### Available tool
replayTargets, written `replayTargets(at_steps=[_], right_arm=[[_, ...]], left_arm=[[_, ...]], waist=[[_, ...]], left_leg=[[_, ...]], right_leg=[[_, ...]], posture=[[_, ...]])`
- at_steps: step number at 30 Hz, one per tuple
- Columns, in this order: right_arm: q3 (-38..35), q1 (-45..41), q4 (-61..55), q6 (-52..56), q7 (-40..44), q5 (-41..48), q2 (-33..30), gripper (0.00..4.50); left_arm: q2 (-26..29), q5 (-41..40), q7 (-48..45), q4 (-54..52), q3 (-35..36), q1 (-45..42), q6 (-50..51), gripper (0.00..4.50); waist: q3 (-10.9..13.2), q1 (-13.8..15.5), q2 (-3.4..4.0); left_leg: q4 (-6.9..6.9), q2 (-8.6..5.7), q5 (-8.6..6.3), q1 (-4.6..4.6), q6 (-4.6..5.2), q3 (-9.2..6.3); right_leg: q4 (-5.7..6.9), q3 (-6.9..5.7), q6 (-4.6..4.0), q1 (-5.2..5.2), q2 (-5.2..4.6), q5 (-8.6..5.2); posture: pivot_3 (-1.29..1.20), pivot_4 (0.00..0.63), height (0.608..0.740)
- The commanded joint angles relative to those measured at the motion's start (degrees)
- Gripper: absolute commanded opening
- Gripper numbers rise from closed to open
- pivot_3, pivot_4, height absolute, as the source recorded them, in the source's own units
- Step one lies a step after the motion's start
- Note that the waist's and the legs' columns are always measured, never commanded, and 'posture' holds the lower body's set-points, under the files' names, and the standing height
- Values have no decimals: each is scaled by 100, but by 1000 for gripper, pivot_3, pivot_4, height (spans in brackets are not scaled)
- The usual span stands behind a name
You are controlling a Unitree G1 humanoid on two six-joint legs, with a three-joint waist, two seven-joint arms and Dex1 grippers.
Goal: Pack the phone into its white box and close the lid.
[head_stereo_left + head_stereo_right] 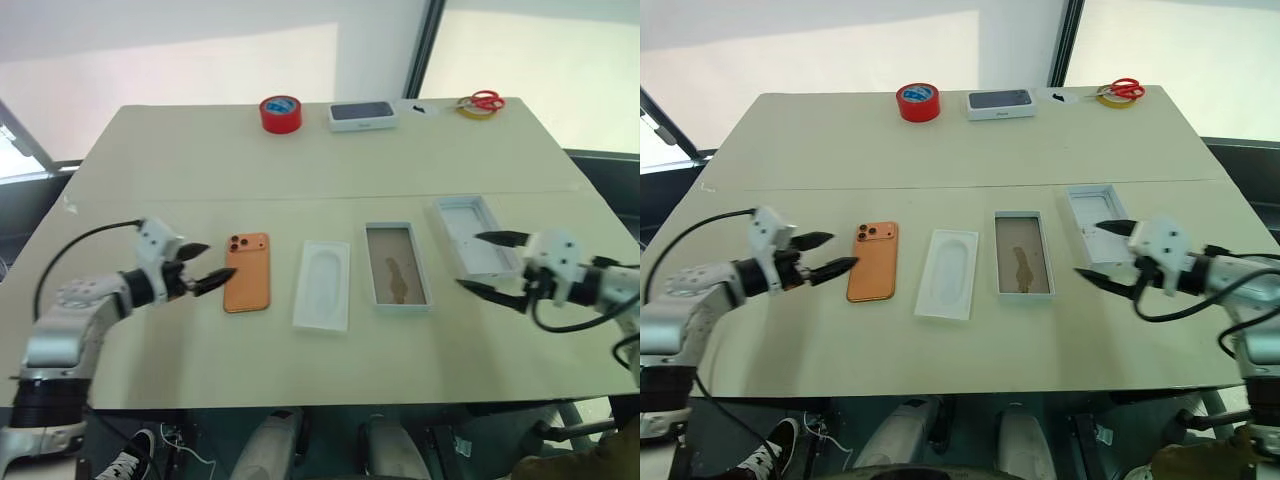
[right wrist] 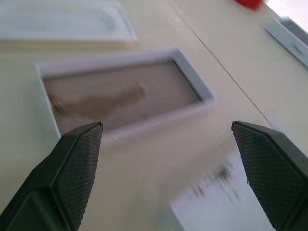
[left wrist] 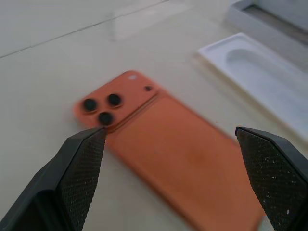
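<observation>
Left gripper [image 1: 208, 265], jaws apart, levelled just beside the flat orange smartphone [image 1: 247, 272]; right gripper [image 1: 490, 262], jaws apart, over the shallow white cardboard lid [image 1: 468, 226].

You see the phone [image 3: 173, 159] smeared by blur in the left wrist view, its lower end cut off by the frame. In the right wrist view the white box [image 2: 125, 91] is blurred too. The lid [image 1: 470, 232] near the surface's right edge is partly hidden behind the right pincer [image 1: 492, 262].
</observation>
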Motion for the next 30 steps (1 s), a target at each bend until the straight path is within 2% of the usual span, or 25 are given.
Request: replayTargets(at_steps=[1,3,10,19,28,30], right_arm=[[212,-224,-310,21,-79,-153,56,4462],[401,-262,-265,-170,-36,-374,22,4462],[490,-324,-202,-218,-24,-479,9,4462],[457,-275,-278,-190,-78,-508,1,4462],[461,-231,-384,-172,-189,-537,23,4462],[464,-240,-380,-167,-197,-530,23,4500]], left_arm=[[-610,-731,727,-225,215,-394,1038,4500],[-995,-825,1175,-268,148,-547,1468,4500],[-1489,-929,1697,-126,-256,-937,2572,4500],[-1717,-1060,1680,92,-419,-1174,3072,4500],[-2023,-1330,1556,462,-140,-1073,3175,4500],[-2065,-1251,1629,557,-117,-1049,3104,3976]], waist=[[6,23,-11],[12,67,-21],[18,108,-32],[18,95,-34],[18,104,-35],[18,105,-35]], left_leg=[[3,0,0,-1,0,-2],[8,0,1,0,0,-2],[17,0,3,0,-2,-4],[22,0,4,2,-3,-6],[25,0,4,3,-3,-5],[25,0,4,3,-3,-5]], right_leg=[[1,-2,1,0,1,0],[1,-4,18,2,1,10],[7,-7,20,4,4,11],[8,-10,20,8,5,11],[7,-10,19,13,4,11],[7,-11,19,14,4,11]], posture=[[0,150,736],[0,150,736],[0,150,736],[0,150,736],[0,150,736],[0,150,736]])
